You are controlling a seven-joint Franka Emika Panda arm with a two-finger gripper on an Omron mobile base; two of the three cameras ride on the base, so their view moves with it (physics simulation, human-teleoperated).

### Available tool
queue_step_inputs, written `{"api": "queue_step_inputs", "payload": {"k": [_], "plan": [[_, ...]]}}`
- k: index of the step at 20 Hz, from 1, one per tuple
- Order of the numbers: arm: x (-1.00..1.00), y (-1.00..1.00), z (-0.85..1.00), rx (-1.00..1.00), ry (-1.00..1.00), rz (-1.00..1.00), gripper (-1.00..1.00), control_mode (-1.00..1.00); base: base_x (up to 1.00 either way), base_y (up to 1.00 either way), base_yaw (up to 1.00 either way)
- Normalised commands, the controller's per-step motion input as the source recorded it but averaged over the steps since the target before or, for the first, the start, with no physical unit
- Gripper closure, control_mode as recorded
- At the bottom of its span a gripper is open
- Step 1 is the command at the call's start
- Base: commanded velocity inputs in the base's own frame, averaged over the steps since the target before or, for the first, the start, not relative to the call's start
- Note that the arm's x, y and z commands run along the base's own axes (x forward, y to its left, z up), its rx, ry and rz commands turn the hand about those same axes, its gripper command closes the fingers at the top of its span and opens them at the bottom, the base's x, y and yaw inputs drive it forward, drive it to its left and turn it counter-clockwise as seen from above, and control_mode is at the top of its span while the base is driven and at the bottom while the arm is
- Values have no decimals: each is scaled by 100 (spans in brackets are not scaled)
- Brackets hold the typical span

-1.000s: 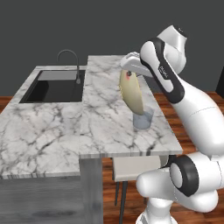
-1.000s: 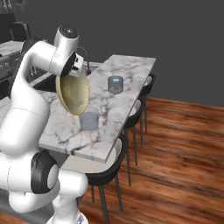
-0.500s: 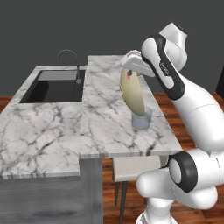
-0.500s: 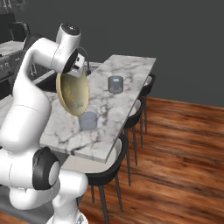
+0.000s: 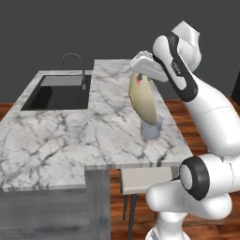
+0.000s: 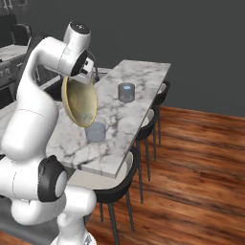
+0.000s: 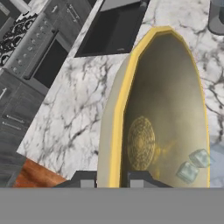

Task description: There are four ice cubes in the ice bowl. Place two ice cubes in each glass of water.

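Observation:
My gripper is shut on the rim of the yellowish-tan ice bowl. It holds the bowl tipped almost on edge above the counter. The bowl's lower rim hangs right over the near glass of water. In the hand view, two pale-blue ice cubes lie inside the bowl near its low rim. The other glass of water stands farther along the counter, apart from the bowl. I cannot tell what is inside either glass.
The marble counter carries a black sink with a faucet on its left part. Dark stools line the counter's right edge over a wooden floor. A stove and dark cabinets lie beyond.
The bowl stays tipped over the near glass; the arm has shifted only slightly.

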Motion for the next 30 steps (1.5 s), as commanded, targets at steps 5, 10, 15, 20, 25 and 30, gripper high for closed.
{"api": "queue_step_inputs", "payload": {"k": [5,10,15,20,25,30], "plan": [[0,-1,1,1,6,0,100,-100,0,0,0],[0,-1,1,1,7,0,100,-100,0,0,0],[0,0,10,1,7,0,100,-100,0,0,0],[0,0,13,0,4,0,100,-100,0,0,0],[0,0,7,0,3,1,100,-100,0,0,0],[0,0,1,1,1,2,100,-100,0,0,0]]}}
